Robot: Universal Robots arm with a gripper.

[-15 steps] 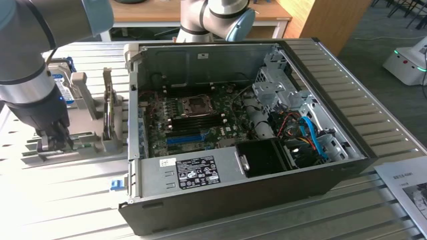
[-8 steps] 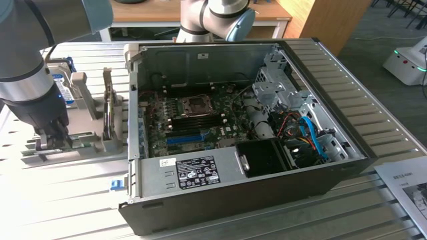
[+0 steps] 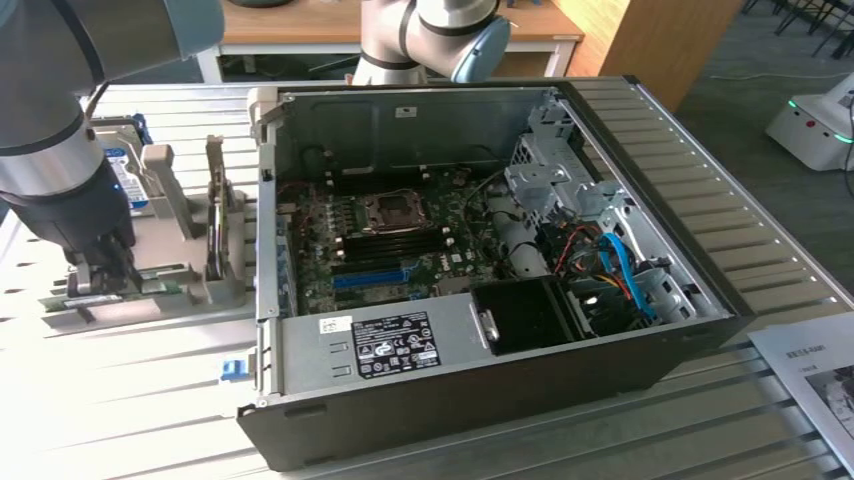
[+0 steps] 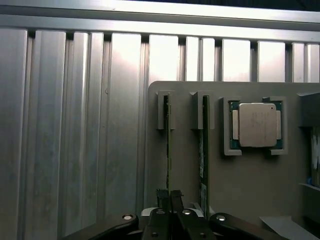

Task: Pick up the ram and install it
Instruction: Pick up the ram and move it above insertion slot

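Note:
The ram [image 4: 168,150] stands on edge in a slot of the grey parts holder [image 4: 240,185], seen as a thin dark green line. My gripper [image 4: 169,194] is down over its near end, both black fingers pressed together on the stick. A second ram stick [image 4: 204,150] stands in the neighbouring slot, untouched. In the exterior view the gripper [image 3: 100,275] reaches down into the holder [image 3: 160,290] at that view's left, beside the open computer case [image 3: 507,400]. The motherboard [image 3: 400,240] lies exposed inside the case, with its dark memory slots near the processor socket.
A processor chip [image 4: 256,125] sits in a pocket of the holder. A hard drive with a blue label [image 3: 123,172] stands upright in the holder behind the arm. The case walls rise around the motherboard. Papers [image 3: 814,370] lie at the exterior view's right on the slatted metal table.

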